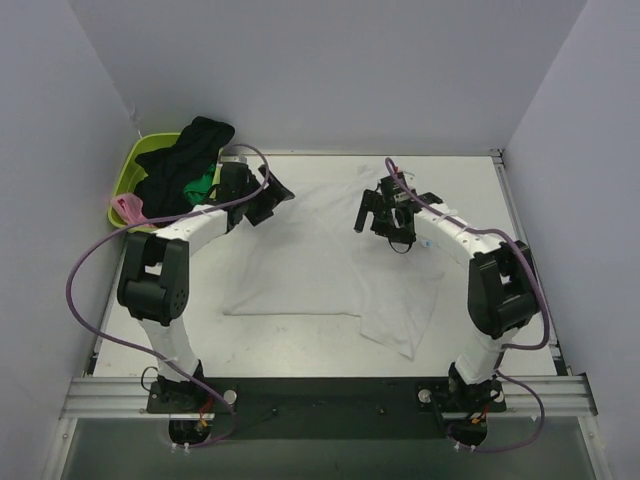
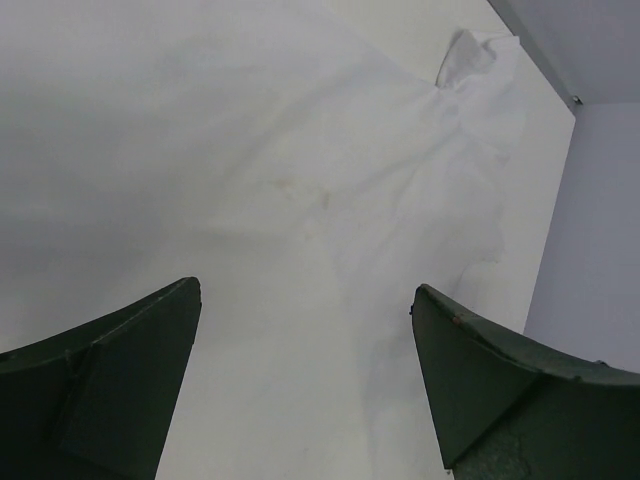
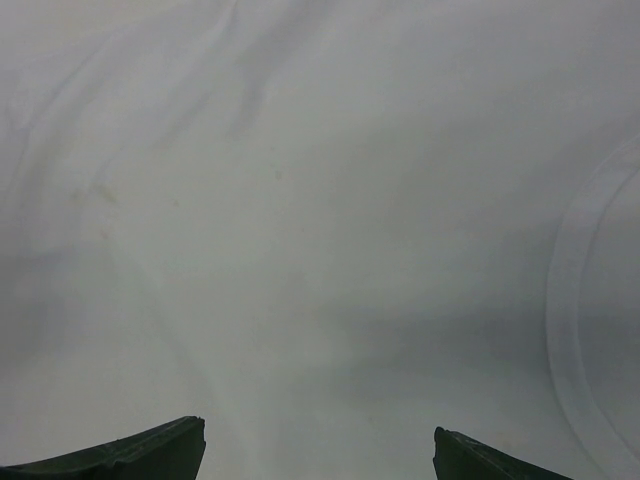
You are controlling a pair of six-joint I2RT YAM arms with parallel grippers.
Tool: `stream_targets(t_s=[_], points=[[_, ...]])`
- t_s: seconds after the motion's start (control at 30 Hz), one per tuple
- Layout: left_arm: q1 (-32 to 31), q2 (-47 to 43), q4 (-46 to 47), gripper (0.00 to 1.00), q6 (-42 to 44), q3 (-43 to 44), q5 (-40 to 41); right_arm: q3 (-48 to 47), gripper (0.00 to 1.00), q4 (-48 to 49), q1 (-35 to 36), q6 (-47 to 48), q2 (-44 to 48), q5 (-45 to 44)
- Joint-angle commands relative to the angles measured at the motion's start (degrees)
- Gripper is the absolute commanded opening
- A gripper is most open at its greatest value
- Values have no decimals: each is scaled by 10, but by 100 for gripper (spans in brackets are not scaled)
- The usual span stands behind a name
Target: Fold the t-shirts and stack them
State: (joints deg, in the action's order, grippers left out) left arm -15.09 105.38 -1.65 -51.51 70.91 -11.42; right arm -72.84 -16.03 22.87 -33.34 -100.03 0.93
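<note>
**Top external view.** The white t-shirt (image 1: 320, 255) lay spread flat on the table (image 1: 470, 180), between the two arms. One part trailed toward the near right, and its edges were creased. The left gripper (image 1: 268, 196) hung over the shirt's far left corner, fingers spread apart and nothing between them. The right gripper (image 1: 368, 212) hung over the shirt's far right part, likewise parted and empty. At the far left corner of the table stood a lime green basket (image 1: 124, 176). It held a black t-shirt (image 1: 188, 158) heaped over the rim, a green t-shirt (image 1: 206, 186) showing below it, and a pink t-shirt (image 1: 130, 208) at the near edge. I could not tell from this view whether either gripper touched the cloth.

**Left wrist view.** The left gripper (image 2: 305, 300) showed two dark fingers (image 2: 130, 370) well apart, with no cloth between them. The white t-shirt (image 2: 330, 230) filled the frame beneath, lightly wrinkled. A raised fold of cloth stood at its far end, and faint yellowish marks showed near the middle. A grey wall (image 2: 595, 220) closed the right side.

**Right wrist view.** Only the tips of the right gripper (image 3: 320, 435) showed at the bottom edge, set wide apart and holding nothing. The white t-shirt (image 3: 300, 200) covered the whole view with soft creases, and a curved seam (image 3: 560, 300) ran down the right side.
</note>
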Motion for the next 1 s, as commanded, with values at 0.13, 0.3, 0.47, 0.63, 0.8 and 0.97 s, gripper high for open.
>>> stream_targets(t_s=[0.13,0.3,0.47,0.63,0.8,0.97], points=[[2,101,38,97,-3,118,-26,69,98,130,12,-17,-8,125],[2,154,23,97,3,183,-21,115,98,155,20,-23,8,124],[9,198,0,97,11,224,-15,180,98,177,21,-31,21,120],[14,231,-20,97,29,268,-3,224,98,191,20,-35,27,114],[25,262,-54,97,46,296,16,262,98,193,20,-38,44,99],[36,286,-74,97,63,323,35,282,98,186,26,-41,67,98]])
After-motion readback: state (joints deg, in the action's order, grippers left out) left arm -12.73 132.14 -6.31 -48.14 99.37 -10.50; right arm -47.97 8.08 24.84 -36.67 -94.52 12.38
